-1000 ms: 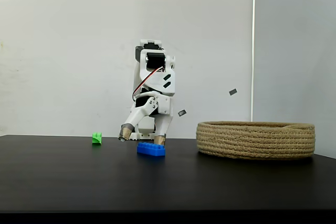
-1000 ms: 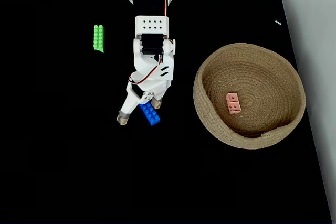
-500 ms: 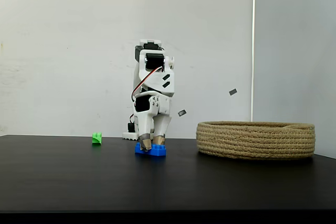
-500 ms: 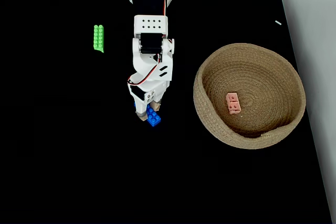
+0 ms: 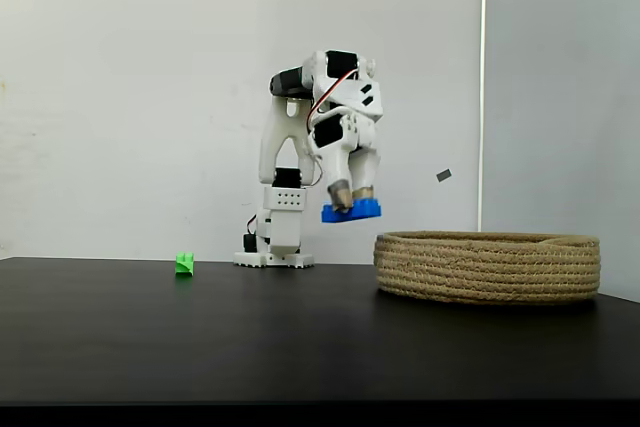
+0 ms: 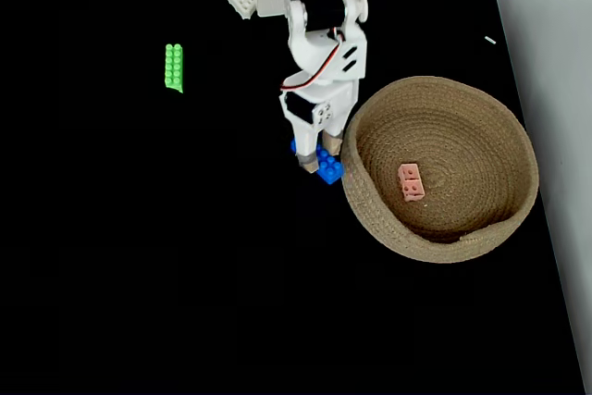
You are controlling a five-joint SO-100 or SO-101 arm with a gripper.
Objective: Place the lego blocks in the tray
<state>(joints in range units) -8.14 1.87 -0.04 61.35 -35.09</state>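
The end effector (image 5: 351, 194) grips the blue brick (image 5: 351, 211) up in the air, just beside the tray (image 6: 370, 210). The pink brick (image 6: 412, 181) lies inside it.

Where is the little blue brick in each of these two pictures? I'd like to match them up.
Fixed view from the side: the blue brick hangs in the air near the middle, pinched in the hand, just left of the rope basket and above its rim.
Fixed view from above: the blue brick sits near the middle, under the hand, just outside the basket's left rim.
Shared landmark: the basket.
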